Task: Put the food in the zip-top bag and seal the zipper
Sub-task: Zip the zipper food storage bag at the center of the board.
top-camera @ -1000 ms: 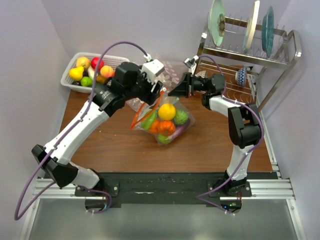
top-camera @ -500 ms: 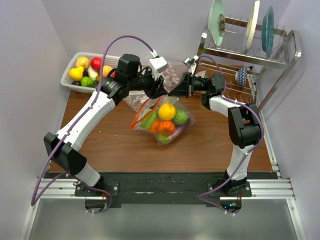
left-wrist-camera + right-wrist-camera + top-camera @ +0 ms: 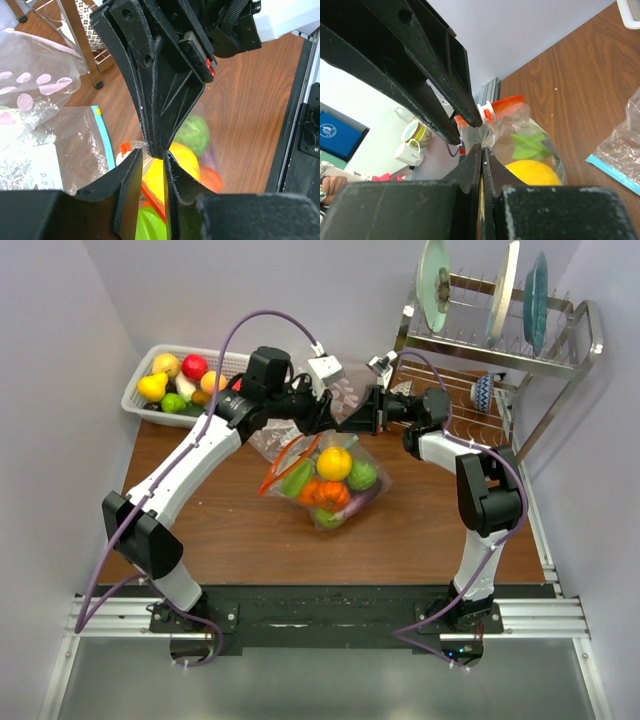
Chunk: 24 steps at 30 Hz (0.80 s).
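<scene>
As I read the table from left to right, basket [image 3: 130,405]: leftover pieces [image 3: 180,380] sit in it at the far left corner; unchanged.
Left arm [image 3: 190,465]: it has swung right over the last second, and its wrist is now at the bag mouth.
Left gripper [image 3: 152,161]: the jaws have narrowed from wide to a slit around the bag's top edge, tip to tip with the right gripper [image 3: 481,150]. Film sits in the slit, but I cannot tell whether it is pinched yet.
Bag [image 3: 345,495]: at the centre of the table [image 3: 230,530], not shifted, with its top corner held up.
Food [image 3: 334,462]: yellow, green, orange and red pieces are inside the bag. I judge loading done.
Zipper [image 3: 283,466]: the orange strip trails from the gripped corner toward the near left. It looks unsealed along that run.
Right gripper: the jaws are pressed together on the bag's top edge by the zipper end; no movement.
Meaning: I judge that sealing is starting. It needs a firm left pinch, then a run along the strip.
Risk: the thin film may slip out.
</scene>
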Available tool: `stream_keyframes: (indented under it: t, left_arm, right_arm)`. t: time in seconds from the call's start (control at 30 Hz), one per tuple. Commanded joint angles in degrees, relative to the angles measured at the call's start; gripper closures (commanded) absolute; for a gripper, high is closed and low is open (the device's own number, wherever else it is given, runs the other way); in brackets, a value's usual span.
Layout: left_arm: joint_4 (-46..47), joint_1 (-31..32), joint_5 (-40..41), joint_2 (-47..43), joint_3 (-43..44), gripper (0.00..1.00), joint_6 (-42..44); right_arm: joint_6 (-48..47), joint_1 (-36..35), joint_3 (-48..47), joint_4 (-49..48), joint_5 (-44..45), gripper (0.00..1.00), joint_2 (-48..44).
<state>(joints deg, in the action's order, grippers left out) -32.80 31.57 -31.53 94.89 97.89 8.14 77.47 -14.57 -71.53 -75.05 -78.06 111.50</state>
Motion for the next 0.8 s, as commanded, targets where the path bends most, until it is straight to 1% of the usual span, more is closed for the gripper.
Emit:
stream_keyframes:
  t: [0.0, 0.03, 0.1, 0.13, 0.17, 0.23, 0.6, 0.67, 0.7, 0.77]
  left_arm:
    - [0.1, -0.8, 1.0, 0.0, 2.5, 0.71, 0.2]
    - [0.2, -1.0, 1.9, -0.1, 2.5, 0.64, -0.2]
    - [0.8, -2.6, 0.8, 0.0, 2.2, 0.58, -1.2]
    - [1.2, -3.4, -3.6, 0.2, 2.3, 0.52, -2.7]
    - [1.5, -4.4, -5.7, 0.6, 2.5, 0.52, -3.6]
    - [1.5, -5.7, -9.8, 1.5, 3.1, 0.52, -4.4]
    - [2.3, -5.8, -14.0, 2.2, 2.2, 0.53, -4.8]
    - [2.5, -5.8, -14.0, 2.3, 2.2, 0.58, -4.7]
    - [2.5, -5.8, -14.0, 2.4, 2.2, 0.62, -4.7]
    - [2.3, -5.8, -14.1, 2.6, 2.2, 0.65, -4.6]
  right_arm:
    - [0.4, 0.2, -1.7, -18.3, -0.2, 1.00, -1.8]
    - [0.3, 0.1, -1.7, -18.3, -0.2, 1.00, -1.9]
    - [0.4, 0.1, -1.7, -18.3, -0.2, 1.00, -1.9]
    - [0.3, 0.1, -1.7, -18.3, -0.2, 1.00, -1.9]
    - [0.3, 0.2, -1.8, -18.3, -0.2, 1.00, -1.8]
    - [0.4, 0.1, -1.8, -18.3, -0.2, 1.00, -1.8]
    - [0.6, 0.2, -2.1, -18.3, -0.2, 1.00, -1.8]
    - [0.7, 0.2, -2.4, -18.3, -0.2, 1.00, -1.8]
    - [0.8, 0.1, -2.4, -18.3, -0.2, 1.00, -1.7]
    - [0.9, 0.1, -2.5, -18.3, -0.2, 1.00, -1.7]
